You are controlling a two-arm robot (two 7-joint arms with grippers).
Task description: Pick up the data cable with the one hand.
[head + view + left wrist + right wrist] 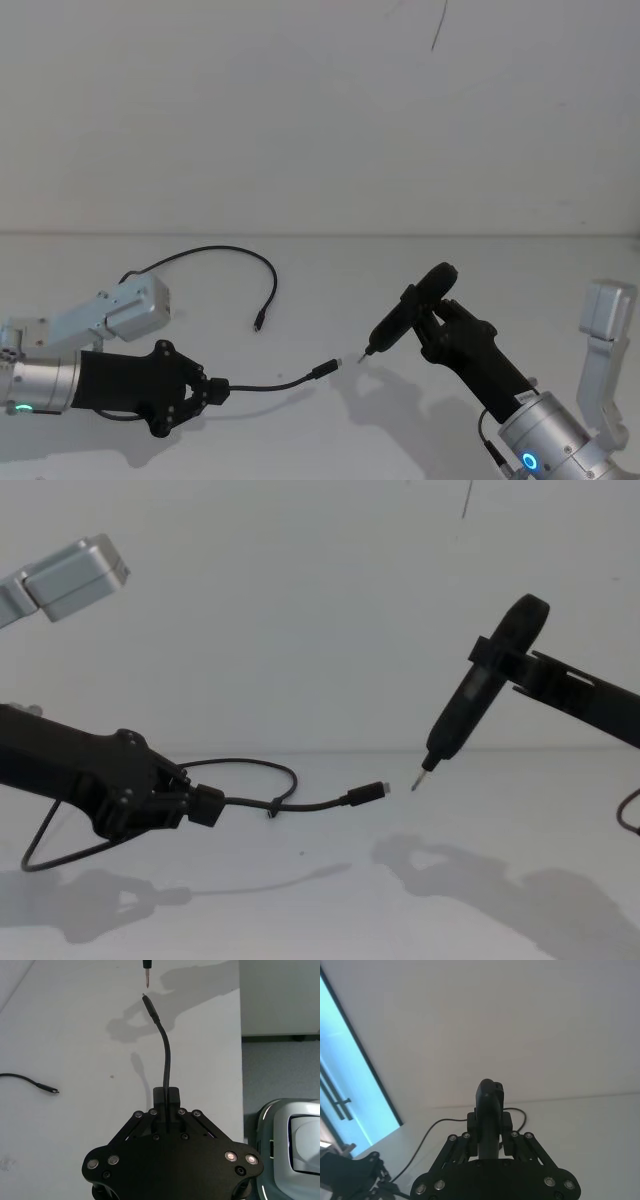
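The black angular left claw [214,389] sits at the lower left of the head view. It is clamped shut on the long thin black data cable [285,381], a little back from the cable's metal-tipped plug. Gripped so near its end, the short free length stands out clear of the white counter [330,300]. The plug is aimed at the thin metal tip of the black pen-shaped tool [405,312], which the right claw [432,318] grips at centre right. Plug and tip are near but apart. The rest of the cable loops back across the counter, and its far plug lies flat just left of centre. I judge the gripped end lifted. Bare counter lies open ahead, though the left wrist view shows the counter's edge close beside the claw.
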